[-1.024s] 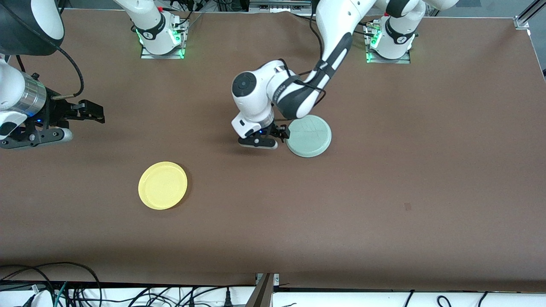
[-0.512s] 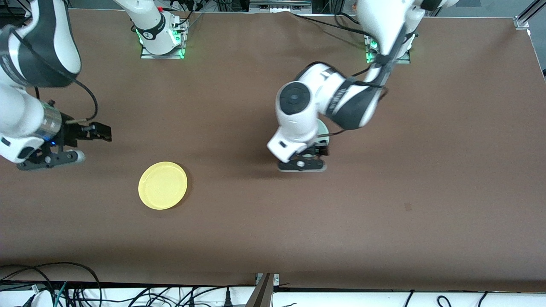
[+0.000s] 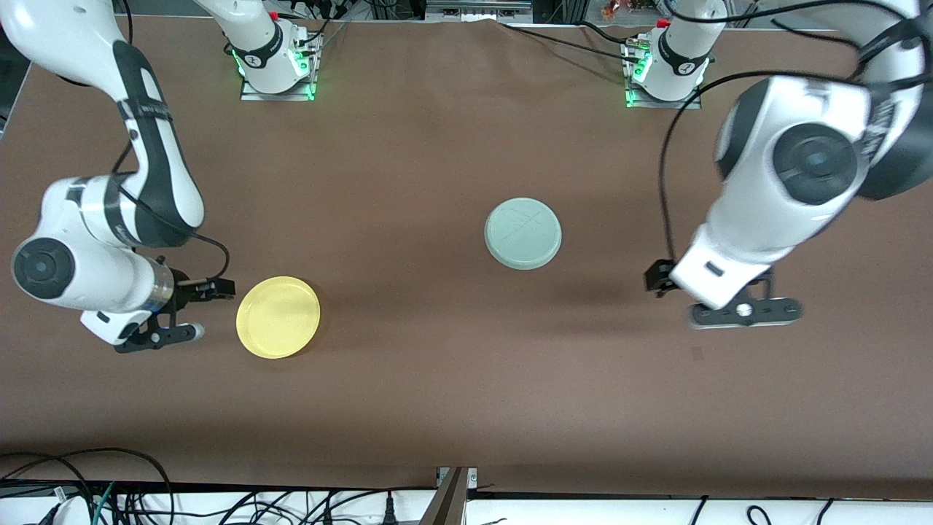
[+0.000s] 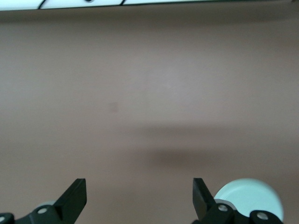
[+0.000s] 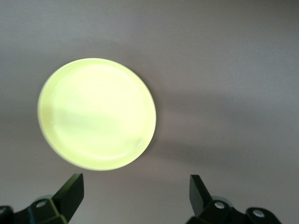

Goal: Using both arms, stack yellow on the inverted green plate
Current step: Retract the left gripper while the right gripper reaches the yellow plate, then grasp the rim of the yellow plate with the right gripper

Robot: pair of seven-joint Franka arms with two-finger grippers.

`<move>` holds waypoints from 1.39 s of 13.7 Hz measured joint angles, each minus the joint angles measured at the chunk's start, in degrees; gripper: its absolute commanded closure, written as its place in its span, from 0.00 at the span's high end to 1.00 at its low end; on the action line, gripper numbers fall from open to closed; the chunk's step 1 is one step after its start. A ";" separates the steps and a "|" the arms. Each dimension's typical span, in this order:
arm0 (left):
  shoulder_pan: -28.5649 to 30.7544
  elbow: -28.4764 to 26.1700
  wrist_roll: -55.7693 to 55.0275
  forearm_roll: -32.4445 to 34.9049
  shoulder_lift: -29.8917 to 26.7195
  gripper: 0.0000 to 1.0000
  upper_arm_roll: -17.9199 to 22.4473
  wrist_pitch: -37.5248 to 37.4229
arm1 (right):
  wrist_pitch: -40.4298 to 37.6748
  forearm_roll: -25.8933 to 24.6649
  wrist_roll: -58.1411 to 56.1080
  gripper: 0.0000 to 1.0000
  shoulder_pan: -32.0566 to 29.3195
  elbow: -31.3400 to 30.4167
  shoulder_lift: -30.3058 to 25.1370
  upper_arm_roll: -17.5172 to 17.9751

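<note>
Bare table [image 3: 408, 350] between plates

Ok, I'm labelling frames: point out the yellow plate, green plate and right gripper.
yellow plate [image 3: 278, 317], front view, middle of its face
green plate [image 3: 523, 233], front view, flat underside
right gripper [image 5: 135, 191], right wrist view, between its open fingertips

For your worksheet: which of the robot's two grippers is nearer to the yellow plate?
The right gripper. It is open, just beside the yellow plate, toward the right arm's end of the table. The left gripper, also open, is past the green plate, toward the left arm's end.
</note>
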 measured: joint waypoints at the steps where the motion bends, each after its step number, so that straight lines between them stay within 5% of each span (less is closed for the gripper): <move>1: 1.66 -0.02 2.96 -0.02 -1.34 1.00 -0.01 -1.72 | 0.97 -0.95 -0.01 1.00 -0.02 0.02 0.91 -0.01; 4: 7.12 -1.34 13.38 -2.01 -5.05 1.00 -0.05 -2.98 | 2.09 -1.56 -0.02 1.00 -0.25 -0.03 2.82 -0.62; 7: 10.92 -13.34 16.85 -3.21 -13.03 1.00 0.05 5.89 | 6.35 -1.56 -0.02 1.00 -1.08 -1.99 4.22 -0.85; 11: 11.72 -26.07 15.57 -3.50 -21.41 1.00 0.31 10.32 | 11.79 -1.56 0.03 1.00 -2.18 -4.30 6.85 -0.96; 16: 10.71 -31.92 13.35 -3.51 -26.19 1.00 0.82 9.83 | 13.58 -0.26 0.55 0.99 -2.18 -4.40 8.57 -0.85; 19: 10.06 -32.94 13.35 -3.51 -26.81 1.00 2.07 8.36 | 14.30 0.18 1.10 0.81 -2.18 -4.56 9.29 -0.82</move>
